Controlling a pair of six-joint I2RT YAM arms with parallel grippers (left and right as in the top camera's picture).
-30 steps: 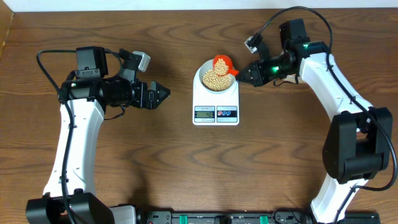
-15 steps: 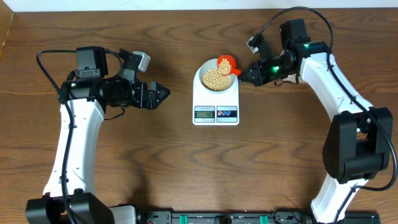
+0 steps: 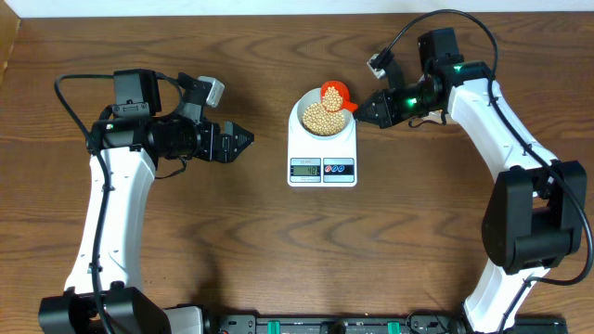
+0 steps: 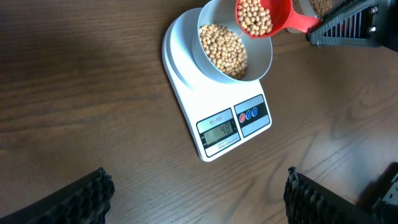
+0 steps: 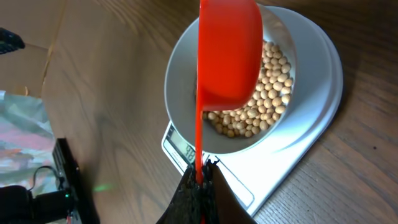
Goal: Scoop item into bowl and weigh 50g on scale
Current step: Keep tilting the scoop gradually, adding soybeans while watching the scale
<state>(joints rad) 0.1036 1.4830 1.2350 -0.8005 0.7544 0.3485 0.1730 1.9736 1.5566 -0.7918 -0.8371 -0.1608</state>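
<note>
Overhead: the bowl of beans sits on the scale mid-bench. The right pincer pinches the handle of a red scoop at the bowl's far rim, and the left pincer is spread, empty and well apart. Left wrist: the scoop is loaded and partly overhangs the rim, and the display digits are not reliably legible, so tipping the whole load at once risks overshooting the target. Right wrist: the jaws are pressed onto the thin handle, so a slip or a knock against the bowl could scatter beans or falsify the reading.
</note>
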